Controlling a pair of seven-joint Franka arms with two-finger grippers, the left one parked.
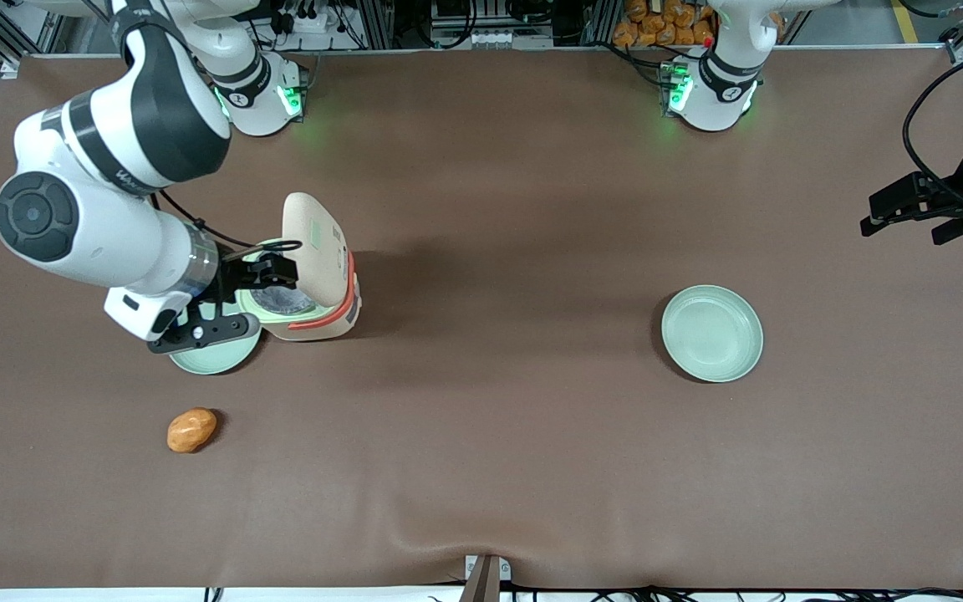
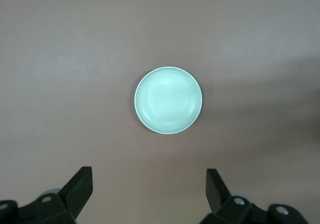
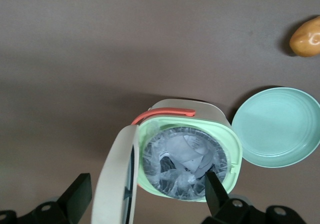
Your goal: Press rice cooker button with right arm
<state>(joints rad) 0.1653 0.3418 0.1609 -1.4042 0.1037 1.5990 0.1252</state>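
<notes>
Black gripper (image 1: 268,272), jaws open, hangs over rounded cream rice cooker (image 1: 318,288) w/ lid up, centre-left of front view.

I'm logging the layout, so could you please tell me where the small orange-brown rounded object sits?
The orange-brown rounded object lies on the brown table toward the working arm's end, nearer the front camera than the pale green plate beside the cream rice cooker, where the gripper hovers.
</notes>
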